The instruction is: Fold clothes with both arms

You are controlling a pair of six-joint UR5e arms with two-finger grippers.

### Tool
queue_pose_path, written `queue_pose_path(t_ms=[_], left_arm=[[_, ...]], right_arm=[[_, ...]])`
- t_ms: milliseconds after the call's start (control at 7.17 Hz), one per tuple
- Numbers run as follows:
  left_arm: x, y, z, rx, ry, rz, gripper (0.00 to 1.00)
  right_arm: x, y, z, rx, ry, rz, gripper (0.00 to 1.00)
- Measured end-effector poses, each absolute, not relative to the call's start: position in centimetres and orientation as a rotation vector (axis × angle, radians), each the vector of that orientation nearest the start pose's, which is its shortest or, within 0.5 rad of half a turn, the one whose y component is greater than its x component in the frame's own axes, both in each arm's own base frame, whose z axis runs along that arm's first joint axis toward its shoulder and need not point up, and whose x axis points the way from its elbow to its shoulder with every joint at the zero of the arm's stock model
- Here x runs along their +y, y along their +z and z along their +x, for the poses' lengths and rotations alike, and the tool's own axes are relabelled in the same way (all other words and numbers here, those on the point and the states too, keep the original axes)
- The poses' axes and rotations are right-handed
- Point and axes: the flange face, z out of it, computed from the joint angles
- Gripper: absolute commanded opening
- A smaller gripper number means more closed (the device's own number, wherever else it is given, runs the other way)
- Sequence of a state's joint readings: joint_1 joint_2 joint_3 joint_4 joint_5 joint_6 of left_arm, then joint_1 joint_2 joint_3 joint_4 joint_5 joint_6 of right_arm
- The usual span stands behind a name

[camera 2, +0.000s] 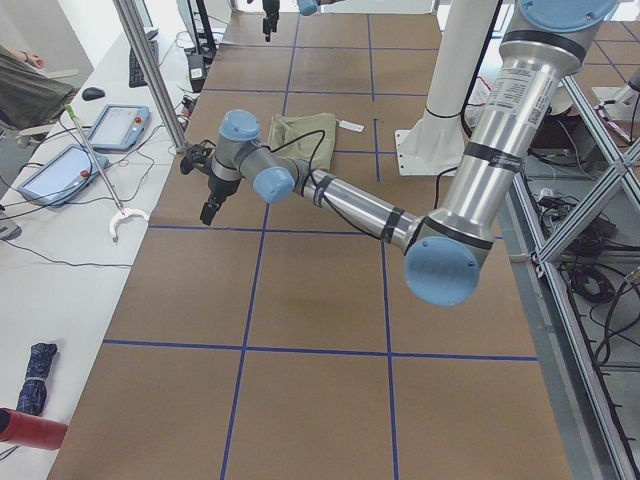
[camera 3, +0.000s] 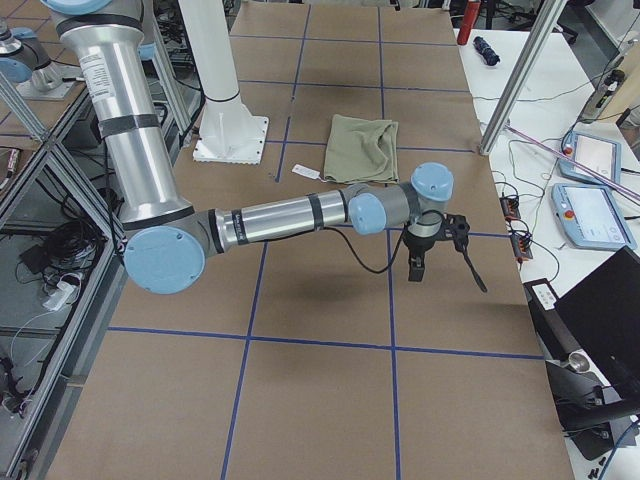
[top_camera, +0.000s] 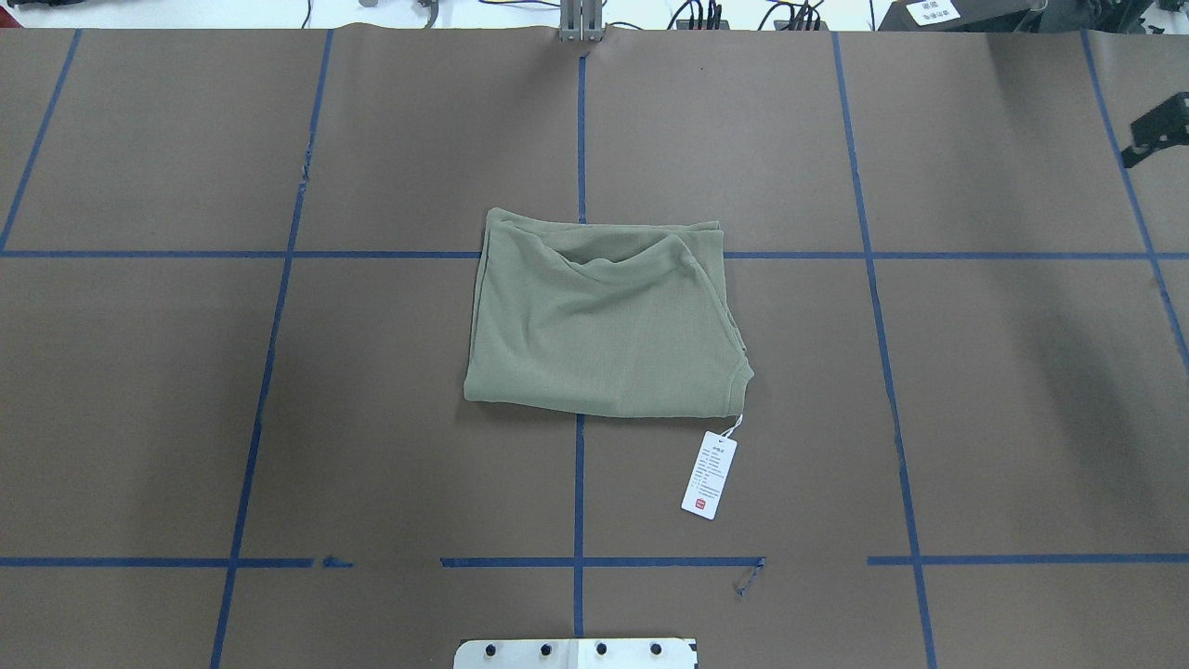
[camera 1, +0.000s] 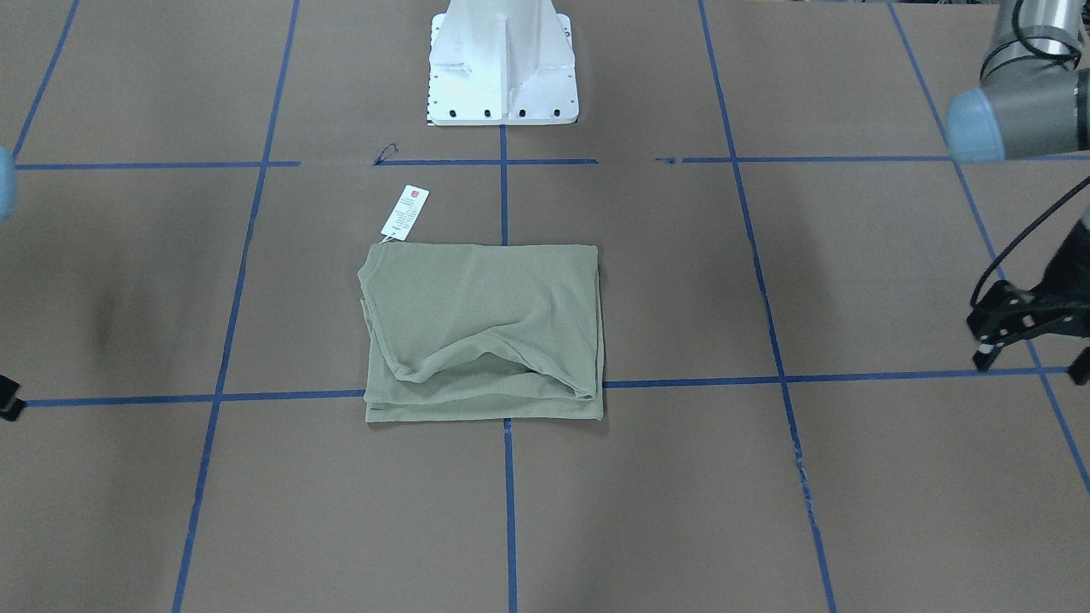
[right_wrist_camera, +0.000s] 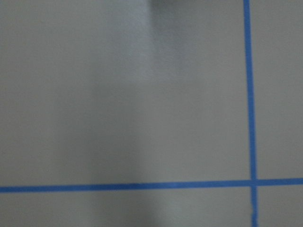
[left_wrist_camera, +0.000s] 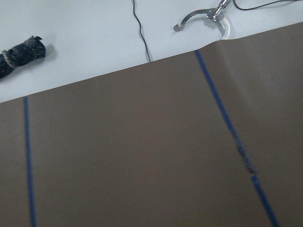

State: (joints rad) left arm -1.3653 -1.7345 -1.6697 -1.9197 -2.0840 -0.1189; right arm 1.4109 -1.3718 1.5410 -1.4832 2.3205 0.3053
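The sage-green shirt [camera 1: 485,332] lies folded into a rectangle at the table's middle, also seen in the overhead view [top_camera: 604,325] and both side views [camera 2: 300,130] [camera 3: 362,147]. Its white hang tag [top_camera: 709,474] lies flat on the robot's side of it. My left gripper [camera 1: 1032,366] hangs open and empty far out at my left, above the table [camera 2: 200,185]. My right gripper [camera 3: 445,270] is far out at my right, fingers spread, empty; only a bit shows at the overhead view's edge [top_camera: 1156,125]. Both wrist views show bare brown table, the left one also a hook tool and a dark bundle beyond it.
The white pedestal base [camera 1: 502,68] stands behind the shirt. Blue tape lines [top_camera: 578,483] grid the brown table cover. Beyond the table's edge opposite the pedestal lie a white hook tool [left_wrist_camera: 203,16], a dark bundle [left_wrist_camera: 23,49] and tablets [camera 2: 60,170]. A metal post [camera 3: 510,90] stands at the same edge.
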Motion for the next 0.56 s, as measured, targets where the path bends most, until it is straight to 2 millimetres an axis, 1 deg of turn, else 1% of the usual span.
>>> queue_pose_path(t_ms=[139,279,418,558], left_arm=[[-56.9,52.3,1.3,0.578,0.281,0.455,1.0],[-55.4,54.5,0.3,0.6,0.309,0.385,1.0],[-53.7,56.6,0.1,0.652,0.324,0.323,1.0],[-52.5,58.6,0.1,0.705,0.311,0.271,1.0]], right_arm=[[-56.4,58.5,0.6,-0.794,-0.022,0.075,1.0],[-54.1,59.8,2.8,-0.798,-0.069,0.08,1.0],[-52.1,60.3,4.3,-0.799,-0.091,0.084,1.0],[-50.5,60.5,5.0,-0.798,-0.094,0.085,1.0]])
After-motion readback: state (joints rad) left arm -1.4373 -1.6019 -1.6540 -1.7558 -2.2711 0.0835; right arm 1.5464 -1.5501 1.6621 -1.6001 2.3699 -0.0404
